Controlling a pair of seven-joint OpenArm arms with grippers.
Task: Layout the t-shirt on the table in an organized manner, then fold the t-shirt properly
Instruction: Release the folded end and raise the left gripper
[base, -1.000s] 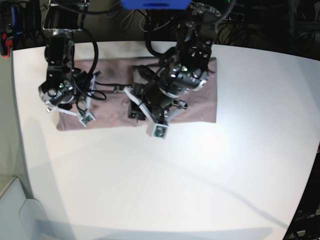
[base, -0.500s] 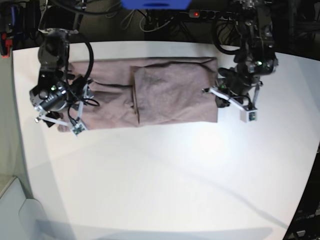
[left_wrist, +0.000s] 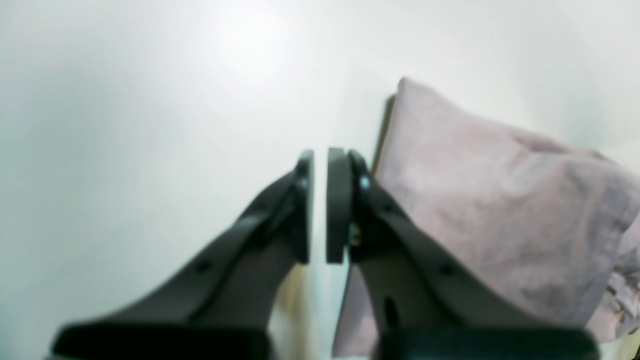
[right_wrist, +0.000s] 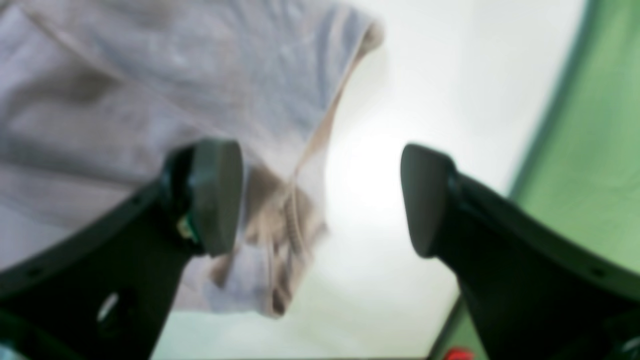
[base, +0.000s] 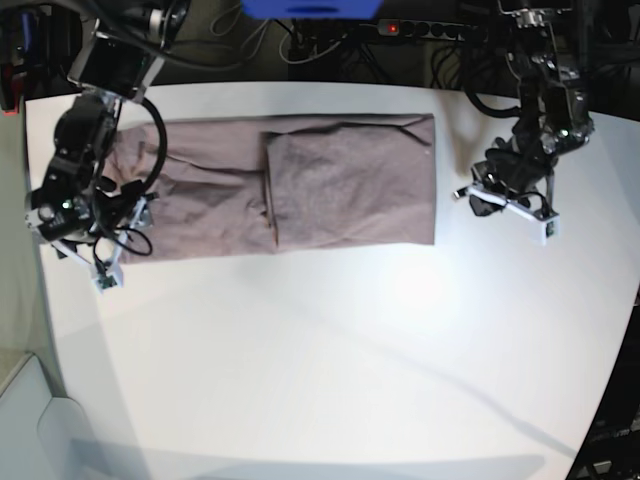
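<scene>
The dusty-pink t-shirt (base: 330, 185) lies as a long flat strip across the far half of the white table (base: 330, 360), with its right part folded over the middle. My left gripper (base: 480, 198) hovers over bare table just right of the shirt's right edge. In the left wrist view the left gripper (left_wrist: 320, 162) is shut with nothing in it, and the t-shirt (left_wrist: 500, 210) lies beside it. My right gripper (base: 122, 215) is at the shirt's left end. In the right wrist view the right gripper (right_wrist: 320, 200) stands wide open over the rumpled edge of the t-shirt (right_wrist: 125, 90).
Cables, a power strip (base: 420, 28) and dark equipment crowd the far table edge, along with a blue object (base: 310, 8). A green surface (right_wrist: 590, 130) lies beyond the table edge near my right gripper. The table's left edge (base: 35, 260) is close to the right arm.
My left arm swung from above the shirt's middle to the bare table right of it and closed. The right gripper opened wide and slid toward the shirt's left end.
</scene>
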